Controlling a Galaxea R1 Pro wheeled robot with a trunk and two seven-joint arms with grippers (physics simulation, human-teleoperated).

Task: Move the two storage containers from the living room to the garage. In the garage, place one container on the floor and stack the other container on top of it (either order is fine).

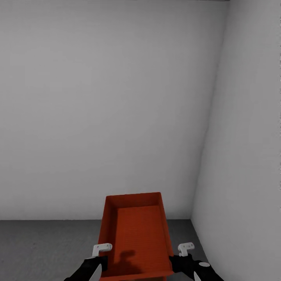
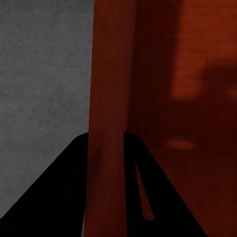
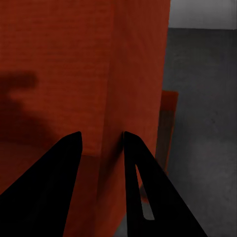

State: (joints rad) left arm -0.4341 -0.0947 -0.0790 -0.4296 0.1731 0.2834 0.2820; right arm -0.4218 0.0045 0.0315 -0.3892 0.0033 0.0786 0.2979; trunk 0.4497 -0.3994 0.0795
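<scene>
Fingers of both arms pinch the bin's (image 1: 137, 234) long side walls: left fingers (image 2: 106, 163) straddle one wall, right fingers (image 3: 101, 148) the other. Bin's long axis points toward the garage wall ahead, above the floor (image 1: 47, 246); second bin (image 3: 168, 123) possibly underneath.

Container (image 1: 136, 234) between grippers, above floor (image 1: 39, 246)

In the head view we see the near end of the storage container (image 1: 136, 234) cut off by the lower picture edge, and both arms run out of frame there, so the left end effector (image 1: 95, 265) and right end effector (image 1: 183, 262) show only in part. Past the held bin's wall in the right wrist view, we make out a sliver of another orange-red edge (image 3: 169, 123), mostly hidden, and we cannot tell what it belongs to.
</scene>
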